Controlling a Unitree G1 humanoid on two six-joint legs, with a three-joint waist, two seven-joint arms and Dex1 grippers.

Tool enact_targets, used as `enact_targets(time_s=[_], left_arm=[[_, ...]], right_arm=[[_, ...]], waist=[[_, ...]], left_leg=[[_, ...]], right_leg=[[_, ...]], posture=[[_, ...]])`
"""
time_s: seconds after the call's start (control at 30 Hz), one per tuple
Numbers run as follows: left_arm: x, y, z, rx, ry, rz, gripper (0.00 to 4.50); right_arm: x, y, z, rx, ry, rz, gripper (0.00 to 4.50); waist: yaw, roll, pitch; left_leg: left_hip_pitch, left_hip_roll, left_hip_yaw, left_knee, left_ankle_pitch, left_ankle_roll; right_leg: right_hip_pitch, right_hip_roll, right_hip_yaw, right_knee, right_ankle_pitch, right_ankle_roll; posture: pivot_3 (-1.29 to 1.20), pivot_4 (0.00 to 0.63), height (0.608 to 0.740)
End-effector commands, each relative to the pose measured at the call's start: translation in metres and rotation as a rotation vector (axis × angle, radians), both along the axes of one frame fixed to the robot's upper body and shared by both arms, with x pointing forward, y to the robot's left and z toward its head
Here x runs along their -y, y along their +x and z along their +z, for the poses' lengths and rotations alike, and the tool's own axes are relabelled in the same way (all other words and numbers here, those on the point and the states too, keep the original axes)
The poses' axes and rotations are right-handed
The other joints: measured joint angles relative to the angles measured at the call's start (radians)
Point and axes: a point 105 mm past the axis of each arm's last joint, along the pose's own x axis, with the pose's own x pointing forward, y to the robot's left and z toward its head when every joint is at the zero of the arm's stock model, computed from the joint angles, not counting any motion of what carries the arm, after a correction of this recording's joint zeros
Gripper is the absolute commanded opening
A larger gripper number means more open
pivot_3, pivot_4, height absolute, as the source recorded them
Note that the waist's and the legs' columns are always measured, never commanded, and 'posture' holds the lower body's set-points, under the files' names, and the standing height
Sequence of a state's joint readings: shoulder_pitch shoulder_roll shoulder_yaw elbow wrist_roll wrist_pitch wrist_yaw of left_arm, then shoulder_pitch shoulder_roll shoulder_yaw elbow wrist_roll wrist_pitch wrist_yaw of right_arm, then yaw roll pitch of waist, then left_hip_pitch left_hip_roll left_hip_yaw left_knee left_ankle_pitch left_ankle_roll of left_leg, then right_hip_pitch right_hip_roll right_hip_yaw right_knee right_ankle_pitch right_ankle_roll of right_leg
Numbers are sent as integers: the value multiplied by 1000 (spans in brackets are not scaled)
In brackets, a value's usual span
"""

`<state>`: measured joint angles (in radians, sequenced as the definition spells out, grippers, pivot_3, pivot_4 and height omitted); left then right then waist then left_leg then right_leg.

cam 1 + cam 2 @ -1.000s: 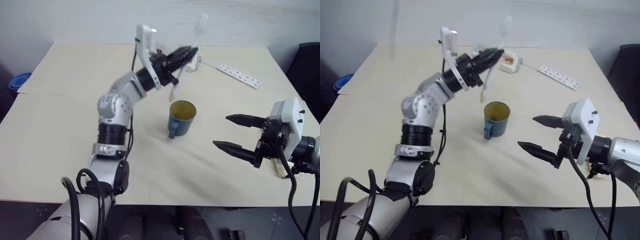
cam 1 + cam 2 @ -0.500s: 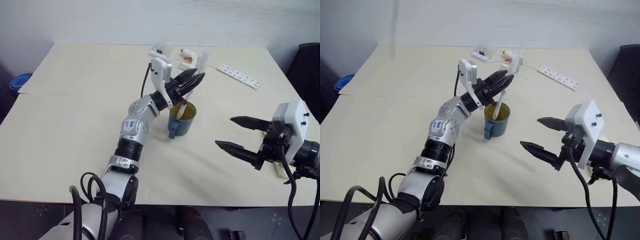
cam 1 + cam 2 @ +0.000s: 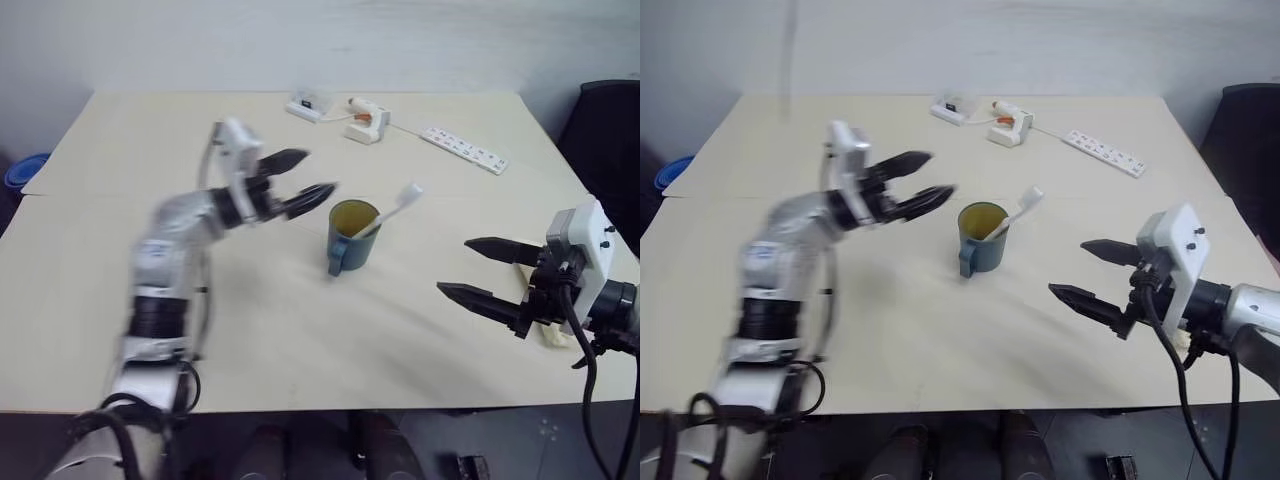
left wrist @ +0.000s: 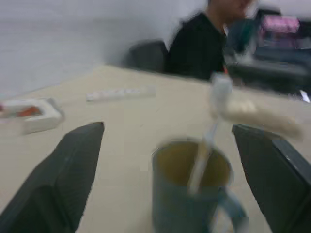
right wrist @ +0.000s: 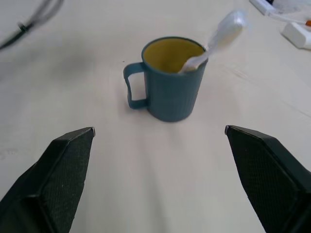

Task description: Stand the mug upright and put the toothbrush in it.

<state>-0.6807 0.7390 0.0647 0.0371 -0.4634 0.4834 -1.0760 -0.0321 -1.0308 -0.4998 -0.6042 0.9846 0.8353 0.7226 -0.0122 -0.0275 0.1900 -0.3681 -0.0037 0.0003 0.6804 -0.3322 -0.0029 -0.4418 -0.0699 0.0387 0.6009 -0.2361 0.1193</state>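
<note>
A wide pale table carries everything. At its middle stands the mug, dark teal with a yellowish inside, upright, its loop handle turned toward the near edge. The toothbrush leans in it, handle down, bristled head sticking out over the right side of the rim. Left of the mug, apart from it, the left gripper hovers with its fingers spread wide, holding nothing. At the near right the right gripper also has its fingers wide apart and empty, pointing toward the mug. Along the far edge lie a white power strip and two small white devices. The mug looks rigid and steady, best gripped across its body; the toothbrush seems light, slim and easily tipped. The task appears done.
</note>
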Motion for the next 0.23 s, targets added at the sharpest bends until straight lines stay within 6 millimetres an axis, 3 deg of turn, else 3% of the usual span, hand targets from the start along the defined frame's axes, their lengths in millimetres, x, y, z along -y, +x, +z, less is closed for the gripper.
enact_targets(time_s=[0.03,0.13,0.23], left_arm=[[-35,-39,3,-14,272,-135,4472],[-59,-51,10,-50,370,-104,4472],[-67,-52,16,-19,368,-49,4472]], right_arm=[[11,10,9,44,-17,-2,4500],[18,19,8,46,-15,-10,4500],[18,24,6,44,-22,11,4500]], waist=[[2,0,0],[18,1,1],[30,1,1]], left_leg=[[0,0,0,0,0,0],[-3,1,2,1,0,0],[-3,1,3,1,0,0]], right_leg=[[-1,0,-1,-1,-1,-1],[-1,-3,-3,-4,-1,-2],[1,-6,-6,-5,-3,-5]], posture=[[0,150,740],[0,150,740],[0,150,740]])
